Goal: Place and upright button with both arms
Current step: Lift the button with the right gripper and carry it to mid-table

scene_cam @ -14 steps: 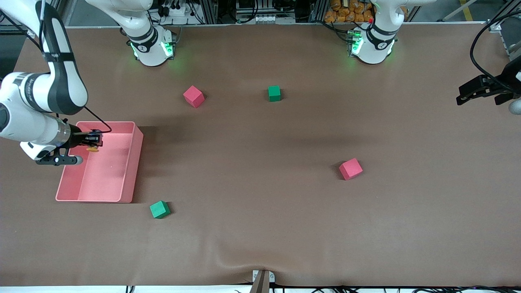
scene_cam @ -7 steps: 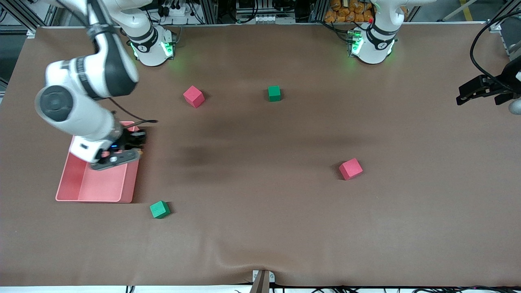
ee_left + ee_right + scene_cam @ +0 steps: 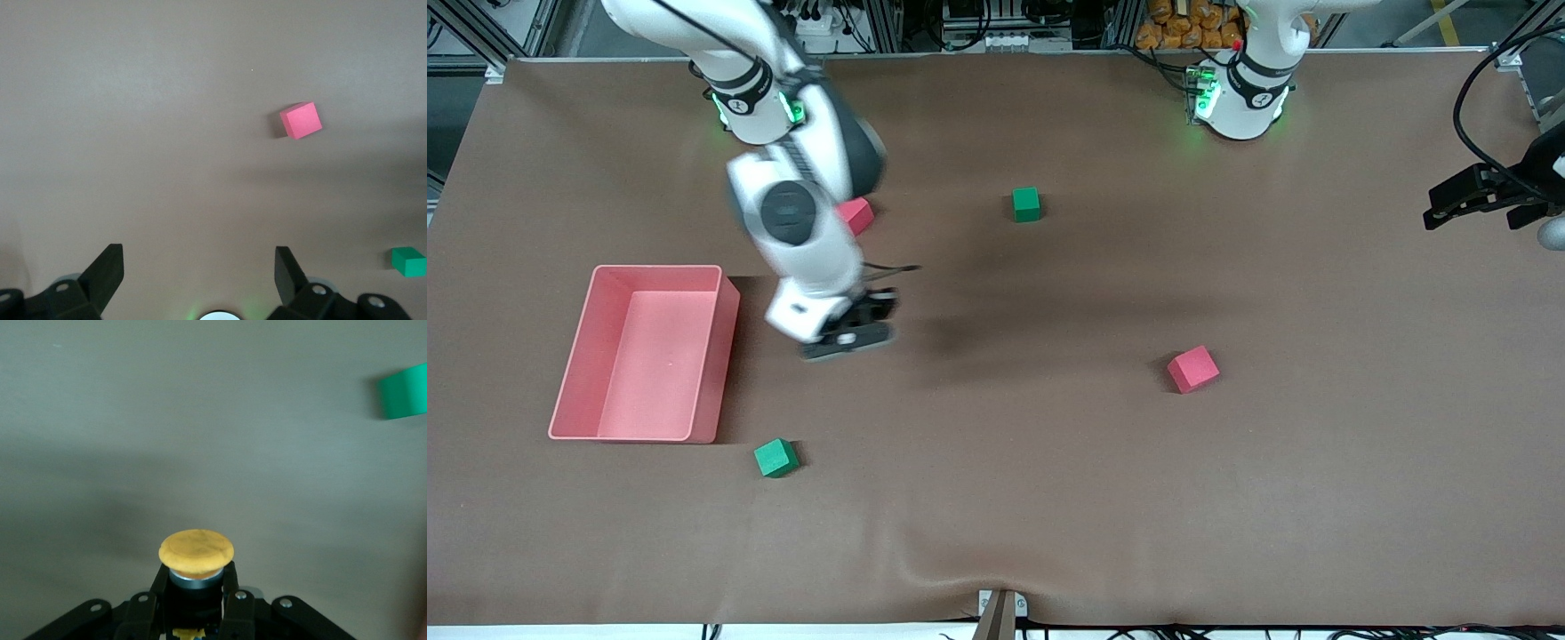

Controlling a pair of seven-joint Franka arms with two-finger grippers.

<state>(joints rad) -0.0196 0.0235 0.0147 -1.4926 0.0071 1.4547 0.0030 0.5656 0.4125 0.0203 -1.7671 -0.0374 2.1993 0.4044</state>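
The button (image 3: 196, 553) with its round orange cap and dark body sits between the fingers of my right gripper (image 3: 195, 577), which is shut on it. In the front view that right gripper (image 3: 869, 313) hangs over bare brown table between the pink bin (image 3: 727, 356) and the table's middle; the button is hidden there. My left gripper (image 3: 1480, 197) waits at the left arm's end of the table. Its wrist view shows the left gripper (image 3: 199, 267) open, with nothing between the fingers (image 3: 108, 267).
A pink bin stands toward the right arm's end. Near the bases lie a pink cube (image 3: 860, 214) and a green cube (image 3: 1026, 204). Another pink cube (image 3: 1192, 369) lies mid-table toward the left arm's end, and a green cube (image 3: 775, 458) nearer the camera.
My right arm has lifted the button out of the pink bin and swung it toward the table's middle. The left arm has not moved.
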